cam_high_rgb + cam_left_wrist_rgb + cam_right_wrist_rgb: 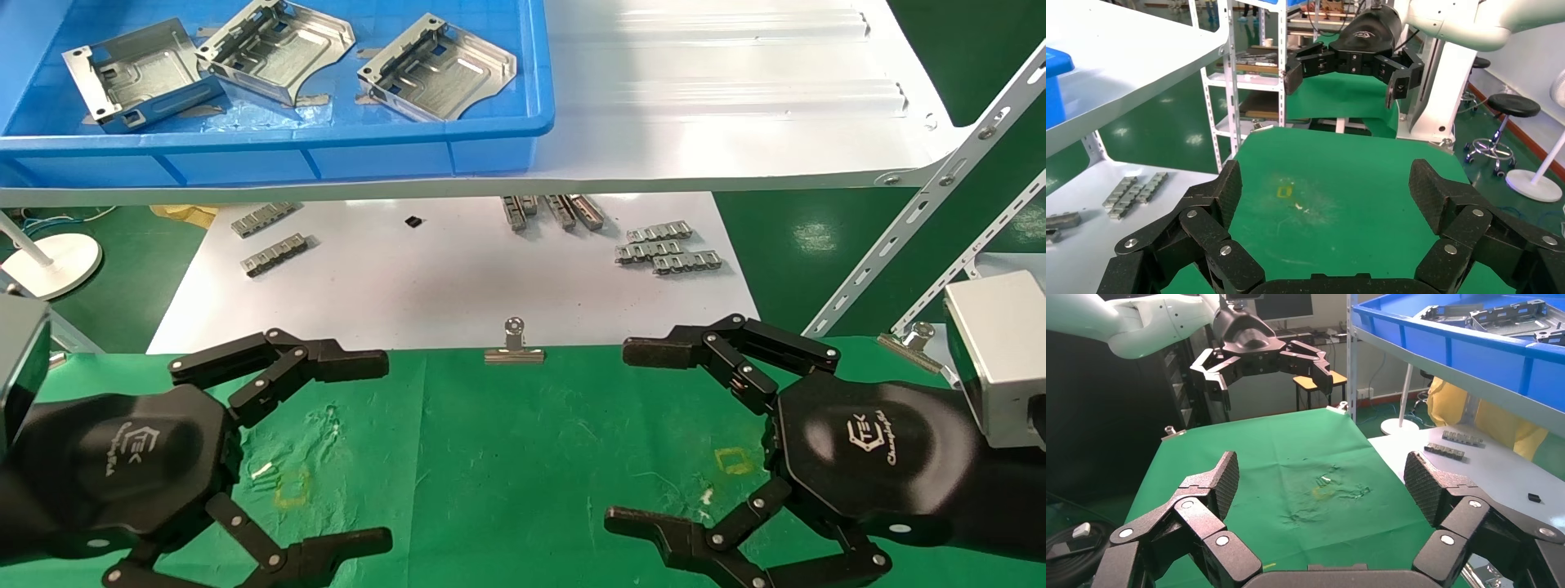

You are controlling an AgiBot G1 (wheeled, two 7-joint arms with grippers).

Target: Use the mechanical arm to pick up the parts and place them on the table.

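Parts [438, 67] of shiny stamped sheet metal, three roughly square plates with slotted side rails, lie in the blue plastic crate [343, 151] on the glossy white shelf [735, 98], well above and beyond the tabletop [507, 457] with its wrinkled green cloth. None has been lifted, so by my reading the task is at its very start.

Black left mechanical arm [327, 449], with its hexagonal palm and jointed fingers, hovers high over the near left of the cloth, jaws released and spread wide with nothing between them. Its twin, the right gripper [645, 437], hangs likewise over the near right, jaws also released and empty.

Doing the reach well probably means raising the left arm clear of the shelf's front edge before moving forward, since the crate's wall stands between the arm and the plates. The two plates at the crate's left sit touching or overlapping, so the one nearest the left wall looks the more awkward; whichever is chosen, the jaws should close across the raised rail or a flat edge, not over the curved cut, where thin smooth metal would likely slip. Wide-open jaws suit the approach. A faint yellow square mark [292, 487] on the cloth just beside the left arm looks like a sensible place to set a plate down.
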